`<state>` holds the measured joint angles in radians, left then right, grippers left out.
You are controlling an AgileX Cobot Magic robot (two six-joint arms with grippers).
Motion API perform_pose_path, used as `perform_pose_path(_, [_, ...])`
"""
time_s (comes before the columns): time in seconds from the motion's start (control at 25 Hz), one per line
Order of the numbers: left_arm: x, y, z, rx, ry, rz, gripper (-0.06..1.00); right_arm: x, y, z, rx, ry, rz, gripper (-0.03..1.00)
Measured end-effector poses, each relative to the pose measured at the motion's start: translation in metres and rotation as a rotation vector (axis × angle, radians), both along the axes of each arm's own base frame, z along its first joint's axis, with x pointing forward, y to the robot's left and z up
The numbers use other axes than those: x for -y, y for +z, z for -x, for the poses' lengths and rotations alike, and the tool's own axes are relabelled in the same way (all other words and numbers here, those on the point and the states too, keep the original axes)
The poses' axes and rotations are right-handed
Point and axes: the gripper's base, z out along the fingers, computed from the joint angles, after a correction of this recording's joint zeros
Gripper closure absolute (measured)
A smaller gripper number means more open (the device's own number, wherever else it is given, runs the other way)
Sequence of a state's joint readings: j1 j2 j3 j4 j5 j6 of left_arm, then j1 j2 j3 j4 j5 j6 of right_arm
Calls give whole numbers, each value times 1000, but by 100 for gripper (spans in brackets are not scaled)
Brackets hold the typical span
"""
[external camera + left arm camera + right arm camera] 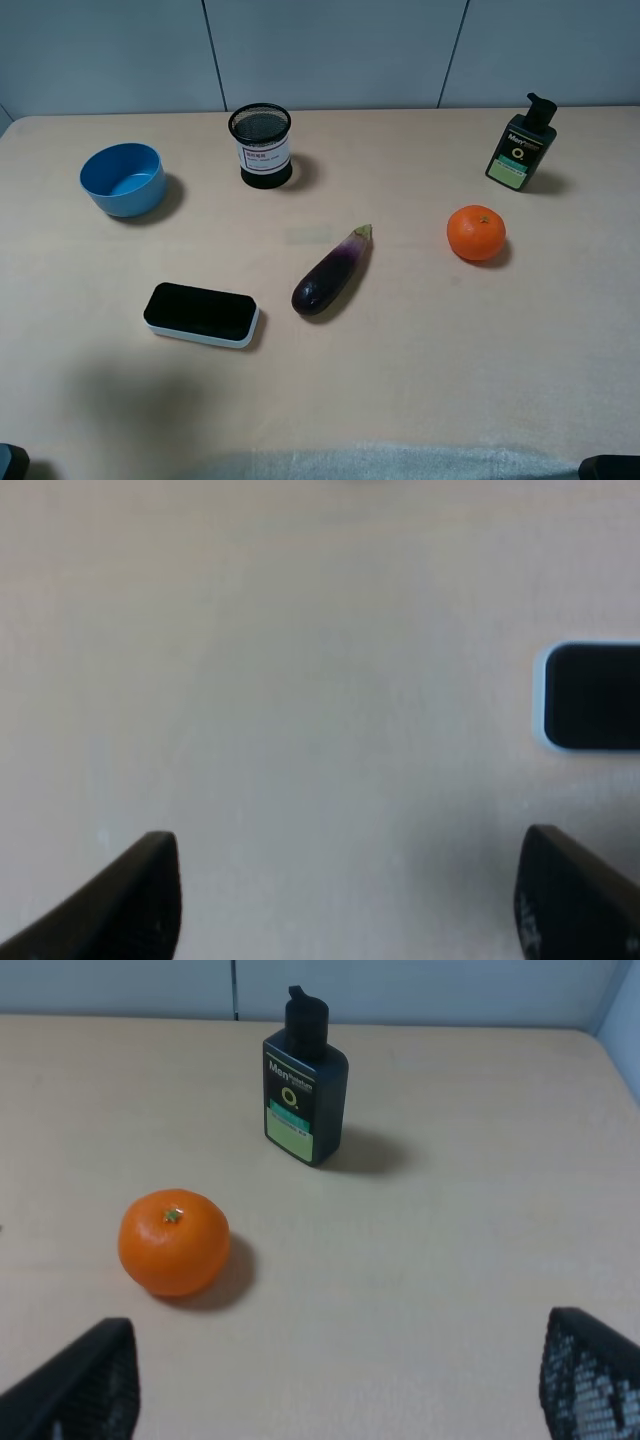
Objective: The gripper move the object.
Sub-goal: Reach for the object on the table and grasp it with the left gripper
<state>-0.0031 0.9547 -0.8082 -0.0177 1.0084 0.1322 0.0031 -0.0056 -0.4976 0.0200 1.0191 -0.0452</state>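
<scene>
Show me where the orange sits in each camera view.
Exterior high: orange right of centre, nearer the robot than the black bottle.
Left wrist: not in it.
Right wrist: orange nearer the camera than the black bottle.
Shared landmark: the black bottle.

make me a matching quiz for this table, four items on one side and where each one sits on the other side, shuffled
Items:
1. blue bowl
2. eggplant
3. orange
4. pump bottle

Places, as the high camera sees them:
a. standing at the back right
b. lying near the middle
c. at the back left, left of the mesh cup
d. on the right side, nearer the camera than the pump bottle

Pairs: 1-c, 2-b, 3-d, 4-a
</scene>
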Motion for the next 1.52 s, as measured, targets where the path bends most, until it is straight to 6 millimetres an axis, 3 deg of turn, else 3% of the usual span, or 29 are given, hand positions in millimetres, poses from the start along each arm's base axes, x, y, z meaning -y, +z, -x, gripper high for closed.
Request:
perform_pose_path(0.4, [0,-31,-79,-117,21,1,26,0,0,0,0,0,0,36])
perform_pose_path(0.84, [0,-44,-150,-95,26,0,26,0,0,0,0,0,0,36])
perform_pose_path(1.04, [1,-66,-180,-140,23,-2,26,0,0,0,0,0,0,36])
perform_pose_path(1.52, [39,-110,-238,-205,-84,-31,26,0,0,0,0,0,0,36])
